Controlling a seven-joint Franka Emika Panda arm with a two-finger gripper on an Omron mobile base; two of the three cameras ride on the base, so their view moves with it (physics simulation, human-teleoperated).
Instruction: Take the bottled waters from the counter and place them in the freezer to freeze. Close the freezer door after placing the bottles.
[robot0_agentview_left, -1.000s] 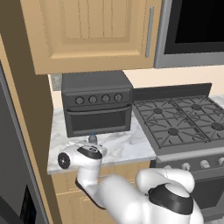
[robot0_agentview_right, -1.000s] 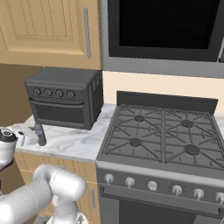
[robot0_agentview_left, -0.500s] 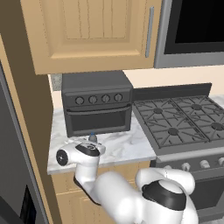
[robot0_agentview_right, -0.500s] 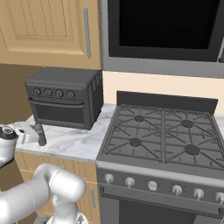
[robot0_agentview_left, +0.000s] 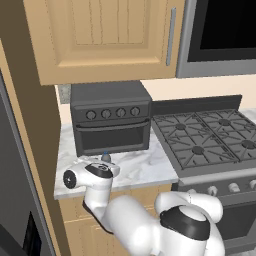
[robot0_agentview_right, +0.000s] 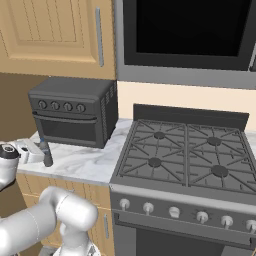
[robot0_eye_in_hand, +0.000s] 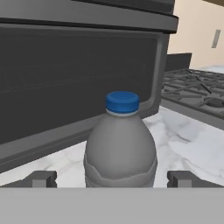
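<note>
One bottled water (robot0_eye_in_hand: 120, 148), translucent grey with a blue cap, stands upright on the white marble counter (robot0_eye_in_hand: 188, 144) just in front of the toaster oven. My gripper (robot0_eye_in_hand: 111, 179) is open, with one dark fingertip (robot0_eye_in_hand: 41, 178) on each side of the bottle's lower body and a gap on both sides. From the left base view the hand (robot0_agentview_left: 102, 169) reaches over the counter (robot0_agentview_left: 145, 167) edge, and the bottle's blue cap (robot0_agentview_left: 105, 156) peeks above it. The right base view shows the bottle (robot0_agentview_right: 46, 153) beside the gripper (robot0_agentview_right: 36, 151). The freezer and its door are partly in view at the far left.
A dark toaster oven (robot0_agentview_left: 110, 120) fills the back of the counter right behind the bottle. A black gas stove (robot0_agentview_right: 185, 155) adjoins the counter on the right. Wooden cabinets (robot0_agentview_left: 105, 40) hang overhead. A tall grey appliance front (robot0_agentview_left: 12, 190) stands at the far left.
The hand has edged slightly closer around the bottle. The jaws have stayed open and the bottle has not moved.
</note>
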